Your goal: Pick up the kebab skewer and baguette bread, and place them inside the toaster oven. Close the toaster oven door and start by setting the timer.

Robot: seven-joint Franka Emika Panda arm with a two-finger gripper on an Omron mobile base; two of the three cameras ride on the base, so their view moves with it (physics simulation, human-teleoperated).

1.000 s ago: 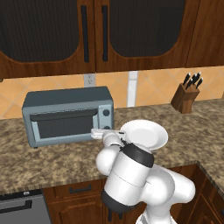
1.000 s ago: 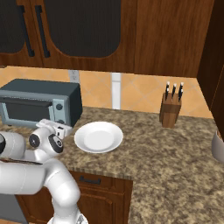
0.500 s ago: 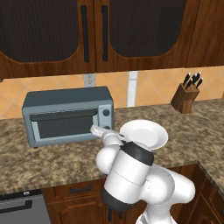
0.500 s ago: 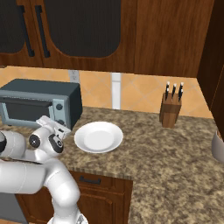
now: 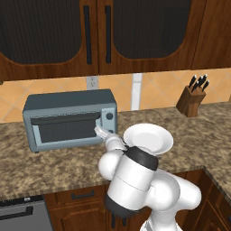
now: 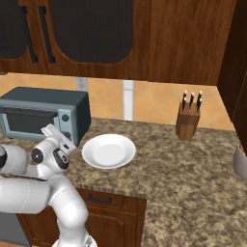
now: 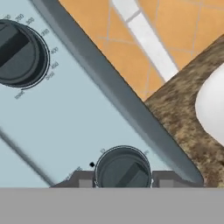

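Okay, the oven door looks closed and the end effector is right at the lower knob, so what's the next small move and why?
Probably turn the lower knob to set the timer. The toaster oven door is shut, and in the hand view the end effector has a fingertip on each side of that knob, apparently gripping it. The white plate beside the toaster oven is bare, so the timer seems to be what remains.

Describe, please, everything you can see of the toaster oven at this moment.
The toaster oven is a blue-grey metal box standing on the speckled counter against the tiled wall. Its door, with dark glass and a bar handle along the top edge, is closed. The side panel carries two round dark knobs; the gripper sits with its fingertips on either side of the lower knob. A white plate lies beside it.
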